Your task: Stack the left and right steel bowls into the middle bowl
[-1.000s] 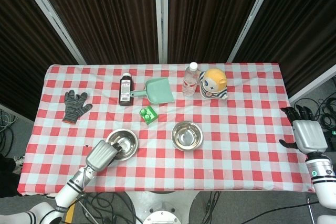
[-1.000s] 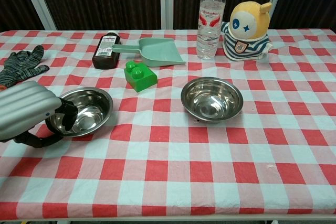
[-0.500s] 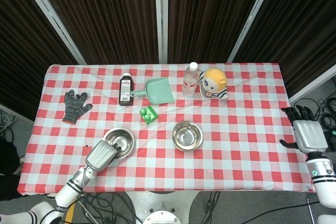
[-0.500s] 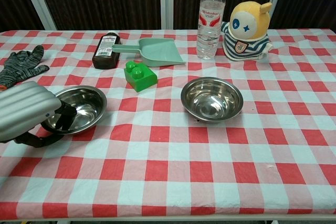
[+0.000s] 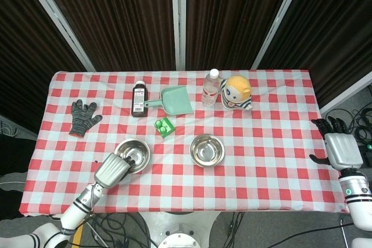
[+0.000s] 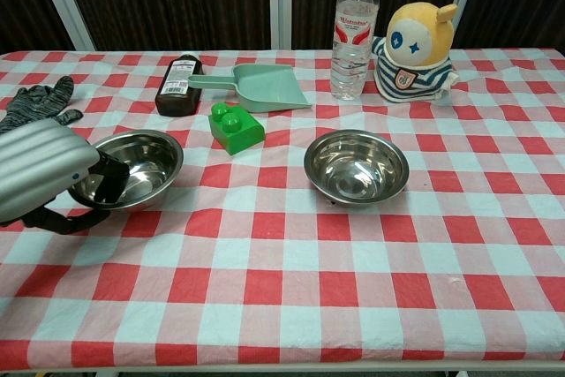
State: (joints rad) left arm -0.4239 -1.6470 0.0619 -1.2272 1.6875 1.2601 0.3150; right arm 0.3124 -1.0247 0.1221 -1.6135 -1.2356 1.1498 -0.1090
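The left bowl [image 6: 132, 168] is shiny steel, shallow, and sits tilted with its near rim lifted off the checked table [image 6: 371, 253], since the left hand [image 6: 40, 184] has its dark fingers hooked over that rim and into the bowl. The middle bowl [image 6: 357, 166] sits flat near the table's centre, well apart, with a bare stretch of cloth between the two. A green block [image 6: 236, 127] sits just behind that gap. The right hand [image 5: 341, 148] hangs off the table's right edge, fingers spread, holding nothing. The front of the table is roomy.
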